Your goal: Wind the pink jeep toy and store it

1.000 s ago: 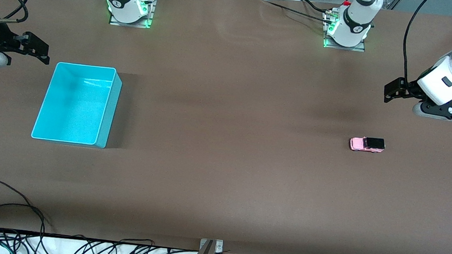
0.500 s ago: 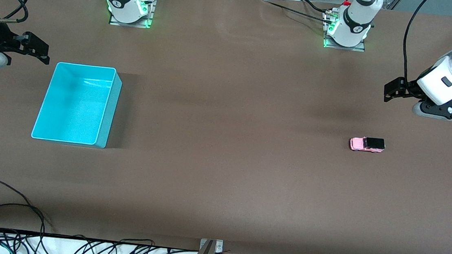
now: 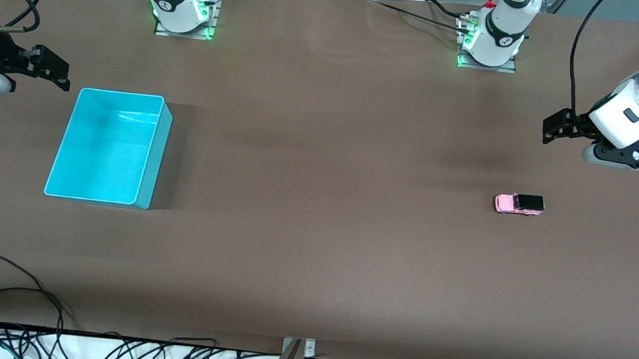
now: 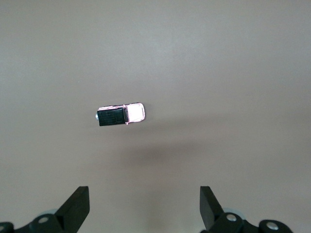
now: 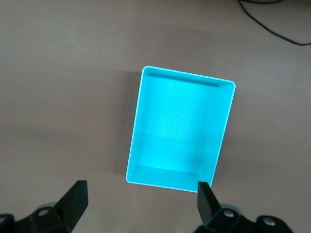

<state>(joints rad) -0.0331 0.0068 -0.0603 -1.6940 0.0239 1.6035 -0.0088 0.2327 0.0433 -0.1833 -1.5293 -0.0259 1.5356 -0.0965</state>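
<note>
- Front view: the pink jeep toy (image 3: 519, 204) is seen standing on its wheels on the brown table (image 3: 315, 231), toward the left arm's end, its black roof turned toward that end. A turquoise bin (image 3: 109, 146) is placed well apart from it, toward the right arm's end, and nothing is seen inside it. The left gripper (image 3: 555, 129) is held in the air over bare table near the toy, not touching it. The right gripper (image 3: 46, 69) is held over bare table just beside the bin's corner. Cables (image 3: 13, 303) are draped along the table edge nearest the camera. No writing can be read on the toy, the bin or the arms.
- Left wrist view: the left gripper (image 4: 144, 211) is shown with its two fingers spread wide and nothing between them; the toy (image 4: 121, 114) lies on the table below, apart from both fingertips.
- Right wrist view: the right gripper (image 5: 141, 206) is likewise spread wide and holds nothing; the bin (image 5: 180, 133) is seen from above, its floor bare.
</note>
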